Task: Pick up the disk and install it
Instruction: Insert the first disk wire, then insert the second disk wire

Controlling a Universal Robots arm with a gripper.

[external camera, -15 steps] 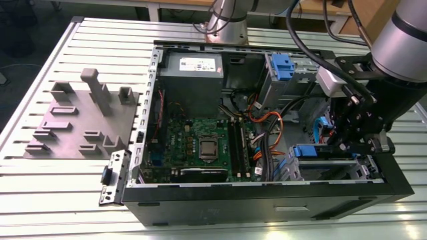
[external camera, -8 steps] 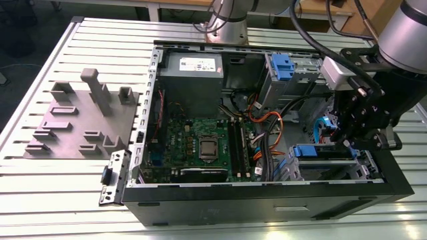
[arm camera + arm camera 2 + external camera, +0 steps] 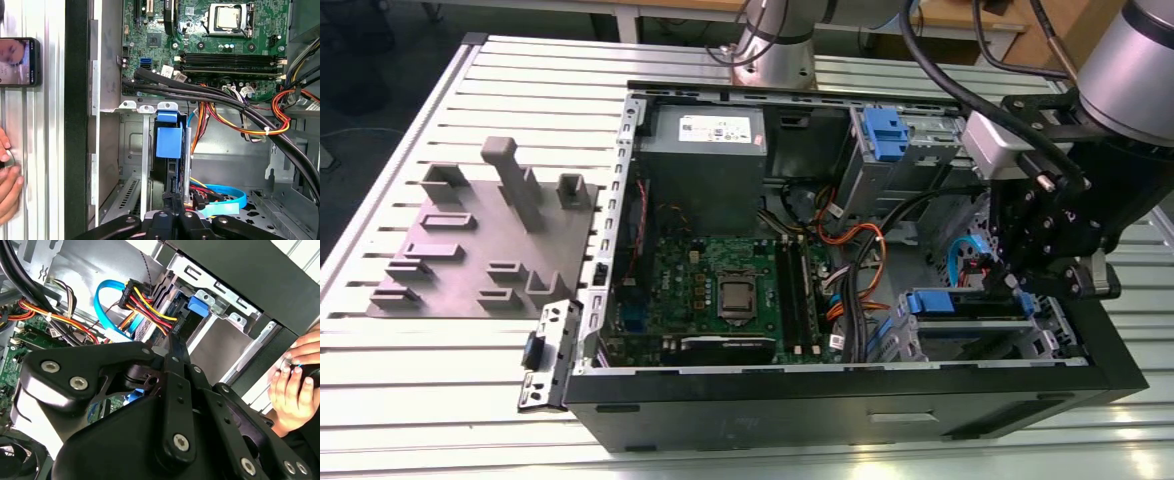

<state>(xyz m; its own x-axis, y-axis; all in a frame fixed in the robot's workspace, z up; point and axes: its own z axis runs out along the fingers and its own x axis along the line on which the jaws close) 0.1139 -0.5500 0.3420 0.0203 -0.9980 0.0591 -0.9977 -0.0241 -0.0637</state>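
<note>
The gripper (image 3: 1025, 285) reaches down inside the case (image 3: 854, 400) at the exterior view's right, tight against the drive cage; its fingers are closed. The disk (image 3: 168, 142) stands edge-on in the cage slot, showing its blue carrier. In the first wrist view, a phone (image 3: 19, 62) lies outside the case wall.

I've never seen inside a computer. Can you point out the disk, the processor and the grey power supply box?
disk (image 3: 168, 142), first wrist view, blue carrier tab.
processor (image 3: 736, 296), exterior view, metal lid.
power supply box (image 3: 710, 150), exterior view, grey top face.
</note>
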